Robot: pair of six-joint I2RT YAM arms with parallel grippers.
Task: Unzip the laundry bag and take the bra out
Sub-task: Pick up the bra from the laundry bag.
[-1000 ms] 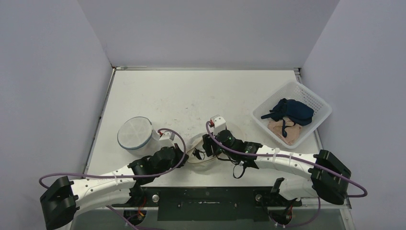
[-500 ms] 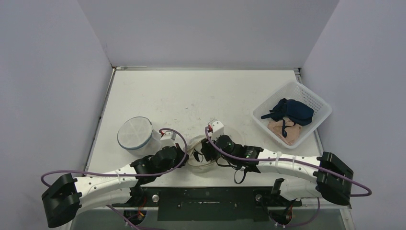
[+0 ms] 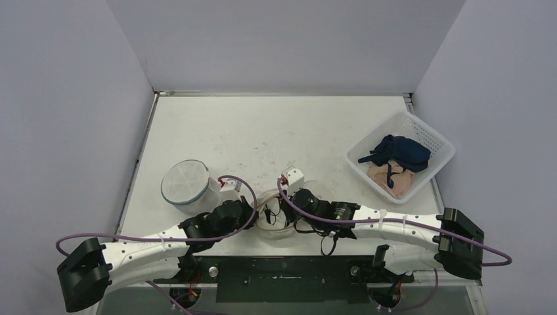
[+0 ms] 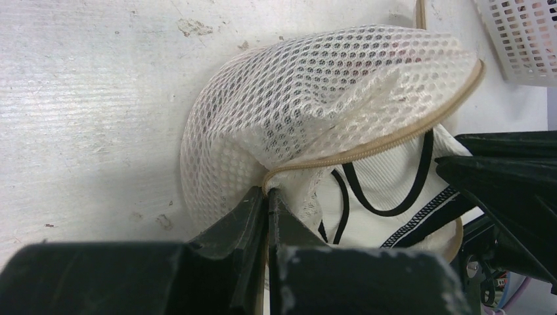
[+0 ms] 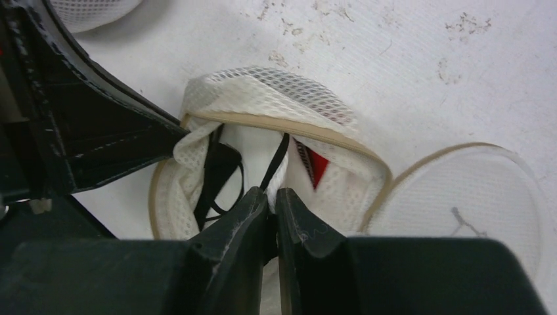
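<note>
Grip first: my left gripper (image 4: 268, 197) is clamped hard on the rim of the bag (image 4: 289, 85), right where the tan zip (image 4: 368, 147) bends. I judge this holds that edge up above the table (image 3: 263, 125) so the bag cannot drag along when the other arm pulls. My right gripper (image 5: 270, 197) comes in from the opposite side with its jaws pinched almost together on the bra (image 5: 253, 147), catching white cloth and a black strap (image 5: 276, 157). The bra lies inside the bag, showing through the gaping mouth. The round flap (image 5: 473, 197) lies flat on the table just beside the bag, so I take the unzipping as done and the pulling-out as the step in hand. Room is tight here: my two wrists crowd each other over the bag, and leftward is blocked by my own arm. The straps loop close to the zip edge and could snag on it. Just past my left wrist sits a second bag (image 3: 186, 182), zipped and round. Open room lies upward and out to the right, toward the basket (image 3: 374, 134) near the far right edge, well apart from the bag.
</note>
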